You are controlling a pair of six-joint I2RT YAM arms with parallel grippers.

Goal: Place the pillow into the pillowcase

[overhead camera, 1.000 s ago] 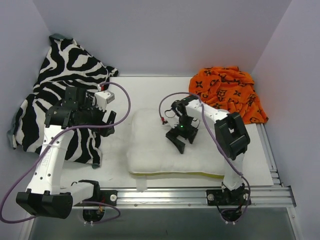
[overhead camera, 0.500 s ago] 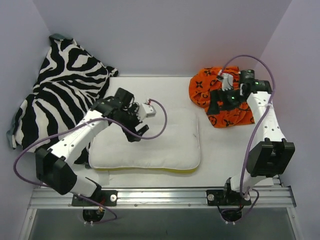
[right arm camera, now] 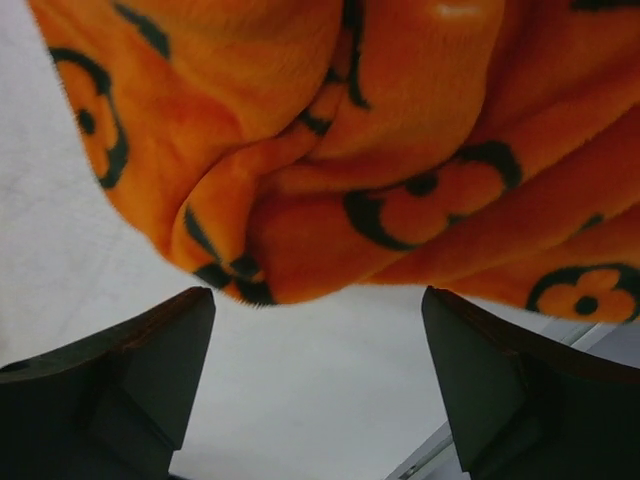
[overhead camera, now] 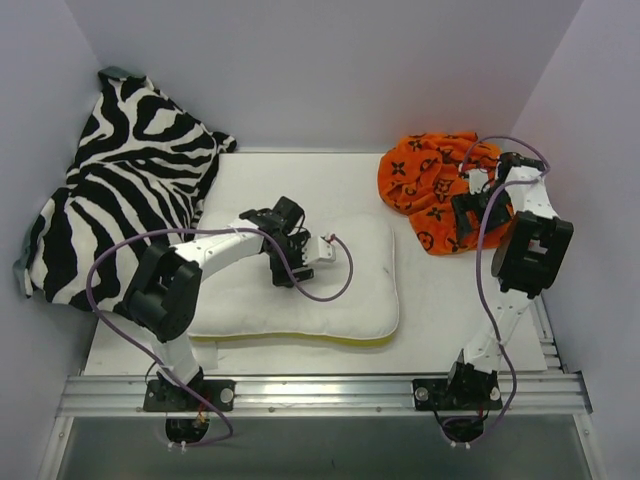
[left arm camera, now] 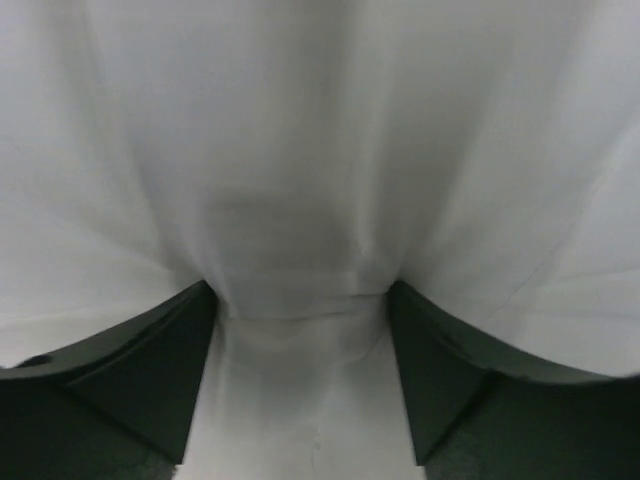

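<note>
The white pillow [overhead camera: 330, 295] with its yellow edge lies flat in the middle of the table. My left gripper [overhead camera: 283, 268] presses down into its middle. In the left wrist view the pillow [left arm camera: 320, 130] fills the frame, and the left gripper [left arm camera: 300, 290] stands open with a soft fold of white cloth bulging between its fingers [left arm camera: 150, 370]. The crumpled orange pillowcase [overhead camera: 425, 180] lies at the back right. My right gripper [overhead camera: 460, 225] hovers at its near right edge. The right wrist view shows the right gripper [right arm camera: 318, 295] open over bare table, the pillowcase [right arm camera: 400, 150] just past its tips.
A zebra-striped cloth [overhead camera: 120, 200] is heaped against the left wall and back left corner. Walls close in the white table [overhead camera: 300, 180] on three sides. A metal rail [overhead camera: 320, 395] runs along the near edge by the arm bases.
The right arm left the pillow and swung back right to the pillowcase's near edge. The left arm came off the zebra cloth onto the pillow, which shifted left.
</note>
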